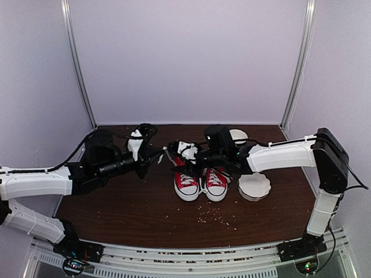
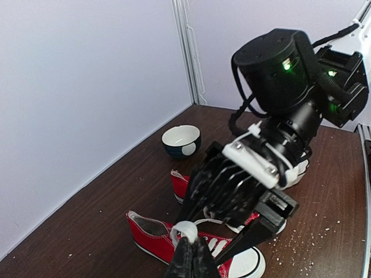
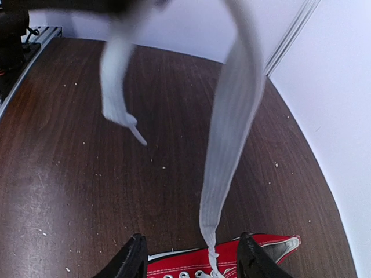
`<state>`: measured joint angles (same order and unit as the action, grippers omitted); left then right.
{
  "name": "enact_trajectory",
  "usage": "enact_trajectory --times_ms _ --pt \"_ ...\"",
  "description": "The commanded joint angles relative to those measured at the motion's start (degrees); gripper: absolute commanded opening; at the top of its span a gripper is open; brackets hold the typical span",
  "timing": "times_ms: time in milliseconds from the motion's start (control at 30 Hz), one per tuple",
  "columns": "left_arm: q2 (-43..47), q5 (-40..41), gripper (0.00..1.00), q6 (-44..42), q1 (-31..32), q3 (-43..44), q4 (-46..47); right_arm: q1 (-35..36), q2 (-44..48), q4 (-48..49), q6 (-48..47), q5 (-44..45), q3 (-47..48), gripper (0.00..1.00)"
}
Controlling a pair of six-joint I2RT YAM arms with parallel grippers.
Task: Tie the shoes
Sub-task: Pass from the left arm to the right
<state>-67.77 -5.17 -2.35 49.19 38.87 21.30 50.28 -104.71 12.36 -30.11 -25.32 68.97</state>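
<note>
Two red shoes (image 1: 186, 184) (image 1: 215, 184) with white toe caps stand side by side mid-table, toes toward the near edge. My left gripper (image 2: 194, 258) is shut on a loop of white lace (image 2: 186, 231) pulled up from the nearer shoe (image 2: 152, 237). In the right wrist view that lace (image 3: 232, 133) rises taut from the shoe's eyelets (image 3: 232, 263) between the fingers of my right gripper (image 3: 191, 262). These stand apart on either side without touching it. The lace's free end (image 3: 119, 110) hangs down to the left. Both grippers (image 1: 164, 155) (image 1: 181, 157) hover close together, the left one to the left of the shoes and the right one over the left shoe.
A dark bowl with a white inside (image 2: 181, 141) sits behind the shoes near the back wall. A white scalloped plate (image 1: 255, 186) lies right of the shoes. Pale crumbs (image 1: 217, 215) dot the brown table in front. Walls close in the back and sides.
</note>
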Motion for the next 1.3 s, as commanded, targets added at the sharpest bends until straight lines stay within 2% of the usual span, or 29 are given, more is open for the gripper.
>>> enact_trajectory --times_ms 0,300,567,633,700,800,1067,1267 --pt "1.0 -1.7 0.0 -0.9 0.2 -0.7 4.3 -1.4 -3.7 -6.5 0.1 -0.5 4.1 0.49" --pt "2.5 -1.3 0.0 -1.1 0.2 -1.2 4.9 -4.7 -8.0 -12.3 4.2 -4.3 12.3 0.32" --pt "2.0 -1.2 0.0 -1.6 0.2 -1.1 4.7 -5.2 -8.9 -15.5 3.3 -6.2 14.1 0.3" --pt "1.7 -1.4 0.0 -1.5 0.2 -1.1 4.6 -5.3 -9.4 -16.7 3.1 -6.6 15.1 0.24" --pt "1.6 -1.6 0.0 -1.4 0.2 -1.0 4.6 -5.4 -9.8 -17.7 3.0 -7.2 15.9 0.12" --pt "1.8 -1.0 0.0 -1.1 0.2 -1.2 4.9 -5.9 -9.9 -17.6 3.9 -9.3 16.2 0.01" --pt "-0.8 -0.4 0.0 0.7 0.2 -0.8 5.4 -7.2 -9.0 -14.0 10.2 -11.6 14.5 0.0" --pt "-5.2 8.9 0.0 10.5 0.2 -6.1 5.9 -8.6 -8.8 -15.1 16.7 -11.9 15.2 0.0"
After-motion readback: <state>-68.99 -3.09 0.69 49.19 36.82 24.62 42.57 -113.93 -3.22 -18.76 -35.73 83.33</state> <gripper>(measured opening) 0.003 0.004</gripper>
